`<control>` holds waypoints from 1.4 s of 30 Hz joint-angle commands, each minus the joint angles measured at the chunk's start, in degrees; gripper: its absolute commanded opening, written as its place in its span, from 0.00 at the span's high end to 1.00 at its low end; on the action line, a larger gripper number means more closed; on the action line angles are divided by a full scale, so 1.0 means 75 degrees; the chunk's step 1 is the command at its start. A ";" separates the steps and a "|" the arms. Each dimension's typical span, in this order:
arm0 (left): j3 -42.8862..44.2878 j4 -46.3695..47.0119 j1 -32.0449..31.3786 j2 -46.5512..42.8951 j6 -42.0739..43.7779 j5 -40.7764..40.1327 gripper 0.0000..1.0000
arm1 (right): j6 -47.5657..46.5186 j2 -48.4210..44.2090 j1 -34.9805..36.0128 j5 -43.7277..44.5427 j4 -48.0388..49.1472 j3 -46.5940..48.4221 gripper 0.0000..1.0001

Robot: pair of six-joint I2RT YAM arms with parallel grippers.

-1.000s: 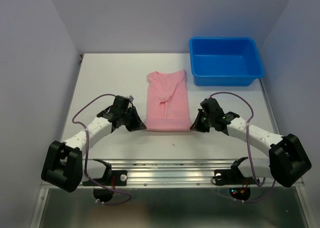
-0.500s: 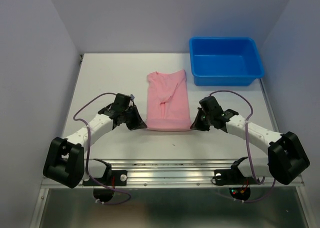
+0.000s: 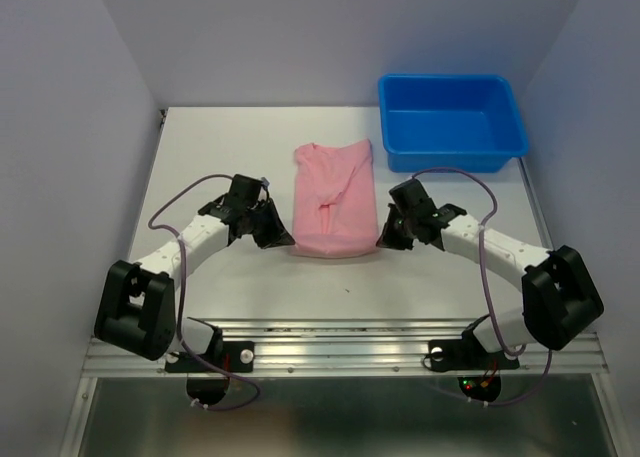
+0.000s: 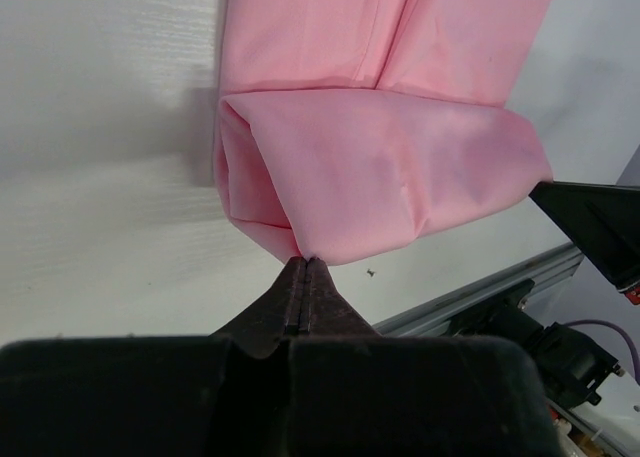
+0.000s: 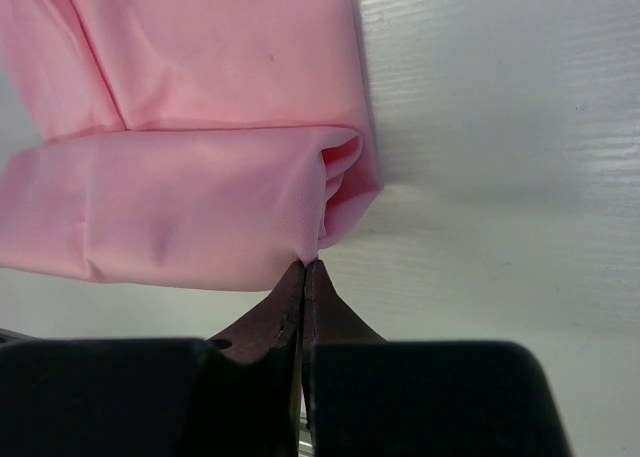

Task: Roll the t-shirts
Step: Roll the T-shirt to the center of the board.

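Pink t-shirt [image 3: 335,197], folded into a long strip, lies mid-bench with its near end curled into a first loose turn. The roll looks barely begun, and most of the strip lies flat. The left tool [image 4: 302,269] and right tool [image 5: 304,269] are each pinched shut on a near corner. White bench [image 3: 220,157] — blue bin [image 3: 452,122] at its far right corner, pale walls [image 3: 250,37] around.

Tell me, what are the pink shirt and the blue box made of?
The pink t-shirt looks like thin, soft cloth, maybe cotton. It is matte, and it folds and curls over limply at its near end. The blue bin looks like hard plastic. It is smooth and slightly shiny, with stiff straight walls and rounded corners.
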 commanded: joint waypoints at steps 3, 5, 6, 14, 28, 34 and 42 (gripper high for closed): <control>0.0535 -0.0117 0.0153 0.0310 0.0316 0.0099 1.00 | -0.0256 0.0394 -0.0052 0.0222 -0.0090 0.0765 0.99; 0.0605 -0.0117 0.0188 0.0486 0.0351 0.0122 1.00 | -0.0302 0.0558 -0.0133 0.0222 -0.0090 0.0882 0.99; 0.0687 -0.0117 0.0200 0.0545 0.0386 0.0146 1.00 | -0.0303 0.0629 -0.0134 0.0222 -0.0101 0.0941 0.99; 0.1284 -0.0164 0.0422 0.1189 0.0585 0.0204 1.00 | -0.0443 0.1284 -0.0344 0.0105 -0.0125 0.1515 0.99; 0.2105 -0.0047 0.0599 0.2548 0.0831 0.0240 1.00 | -0.0689 0.2234 -0.0708 -0.0024 -0.0113 0.2253 0.99; 0.2363 -0.0023 0.0611 0.2900 0.0983 -0.0052 1.00 | -0.0713 0.2586 -0.0779 0.0022 -0.0102 0.2500 0.99; 0.2656 0.0035 0.0622 0.3346 0.1229 -0.0276 1.00 | -0.0748 0.2926 -0.0779 0.0431 -0.0090 0.2559 0.99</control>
